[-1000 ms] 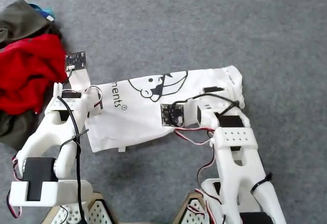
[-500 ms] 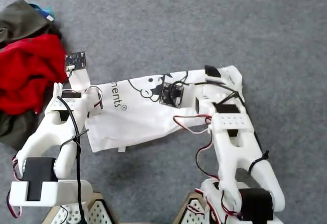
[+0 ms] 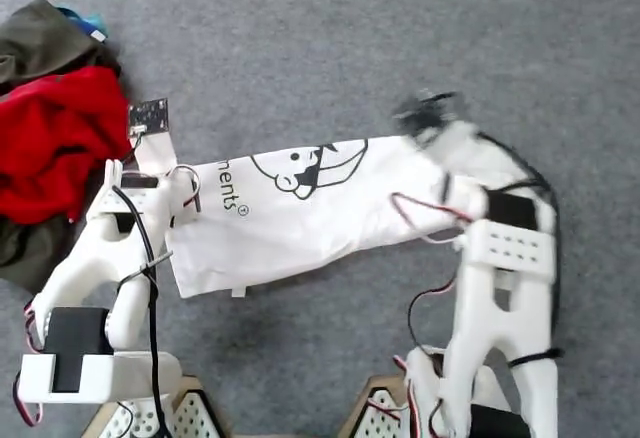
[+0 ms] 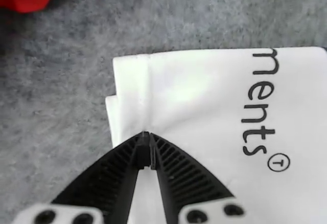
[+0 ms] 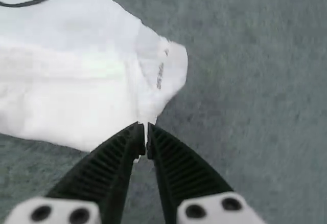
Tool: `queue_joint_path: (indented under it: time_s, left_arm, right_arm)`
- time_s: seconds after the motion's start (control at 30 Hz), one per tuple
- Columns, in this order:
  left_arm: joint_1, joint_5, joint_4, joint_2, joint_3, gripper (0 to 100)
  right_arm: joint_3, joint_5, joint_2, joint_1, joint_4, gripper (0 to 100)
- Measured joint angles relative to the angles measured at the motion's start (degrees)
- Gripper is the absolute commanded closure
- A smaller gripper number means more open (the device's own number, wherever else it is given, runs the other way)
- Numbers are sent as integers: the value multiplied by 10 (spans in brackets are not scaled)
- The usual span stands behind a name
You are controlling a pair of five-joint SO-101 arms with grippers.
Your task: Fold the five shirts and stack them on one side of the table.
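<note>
Lying as a long folded strip on the grey worktop [image 3: 300, 58], the white shirt [image 3: 300, 223] stretches from the left jaws to the right jaws. The left jaws are closed, their tips pinching a crease of the white shirt [image 4: 204, 96] just inside one short edge. Black lettering [image 4: 260, 106] runs across the cloth just beside the tips, and bare worktop [image 4: 61, 81] begins just past that edge. The right jaws are closed too, their tips empty in the air above the opposite end of the white shirt [image 5: 76, 81], where a rounded corner with a small grey mark [image 5: 159, 75] bulges just ahead of them. A black line drawing [image 3: 305, 166] sits on the cloth between the two pairs of jaws. A red shirt [image 3: 50, 148] lies heaped near the left jaws, on the side away from the white shirt and well apart from the right jaws. A dark green garment [image 3: 40, 38] and a bit of blue cloth [image 3: 92, 26] lie beyond it.
</note>
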Motion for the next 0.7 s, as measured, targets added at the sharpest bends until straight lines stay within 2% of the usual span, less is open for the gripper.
queue_joint_path:
  time_s: [0.07,0.13,0.23,0.3,0.37,0.47,0.57,0.7]
  left_arm:
    - [0,-25,49,-13,-26,970]
    - [0,-50,103,-33,-62,958]
    - [0,-76,192,-63,-120,833]
    - [1,-77,255,-79,-154,762]
    - [0,-76,315,-91,-185,745]
    - [-33,-39,397,-92,-223,742]
    - [-65,-11,426,-91,-220,741]
    - [-80,-4,404,-76,-171,741]
  right_arm:
    - [-2,-47,19,52,19,981]
    - [-3,-62,48,100,30,981]
    - [-8,-69,101,168,32,981]
    - [-13,-74,140,196,27,981]
    - [-17,-76,179,219,16,981]
    - [-17,-80,233,240,0,981]
    - [-17,-104,282,258,-21,981]
    - [-17,-125,317,267,-41,981]
